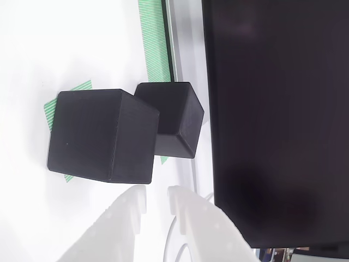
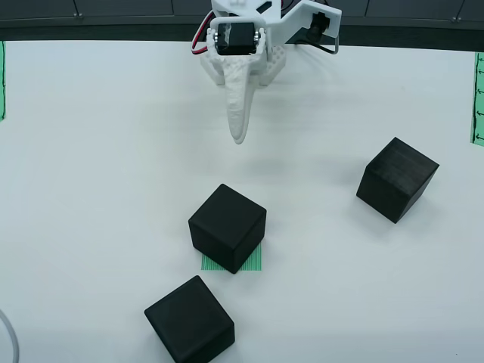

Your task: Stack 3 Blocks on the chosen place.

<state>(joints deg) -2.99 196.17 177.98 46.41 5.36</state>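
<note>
While on patch (image 2: 253, 261), blk (image 2: 227, 227) below gripper (image 2: 238, 136)

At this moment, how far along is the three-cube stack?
Done: one matte black plastic cube sits on the small green striped tape patch. In hand: nothing; the white two-finger gripper hovers empty behind it. Left: the near cube and the right-hand cube, both on the white table.

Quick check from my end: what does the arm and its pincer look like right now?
The pincer is white printed plastic with two tapering fingers, one edge ridged. Above it a black motor block sits in a white bracket, with red and dark cables beside it.
</note>
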